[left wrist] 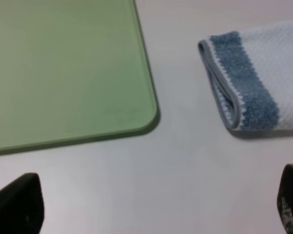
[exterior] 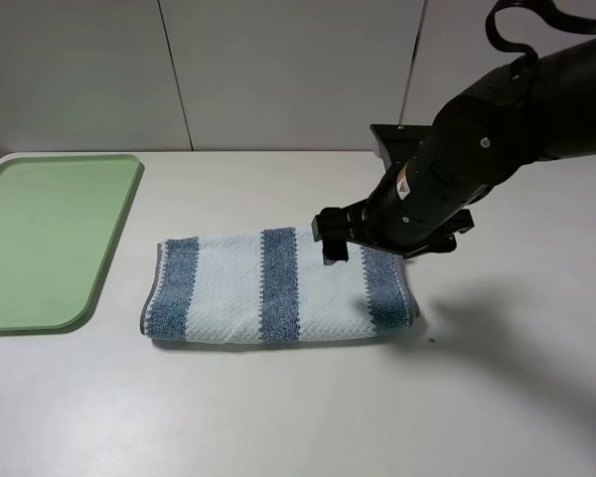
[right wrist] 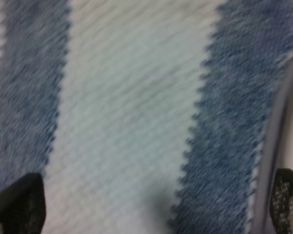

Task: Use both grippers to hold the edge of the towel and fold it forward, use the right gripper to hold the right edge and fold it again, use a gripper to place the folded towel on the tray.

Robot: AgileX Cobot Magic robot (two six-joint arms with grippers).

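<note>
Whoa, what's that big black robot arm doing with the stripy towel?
The robot is partway through folding the towel. It lies on the white table, already doubled over into a long strip. The right arm reaches over the towel's right end with its jaws open, gripping nothing. The left arm hangs with open jaws over bare table between the towel and the green tray. The tray has nothing on it.

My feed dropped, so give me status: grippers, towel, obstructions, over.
Right gripper open, low over right end of towel. Left gripper open above bare table. Towel folded, beside tray, not gripped. Path to tray clear.
</note>
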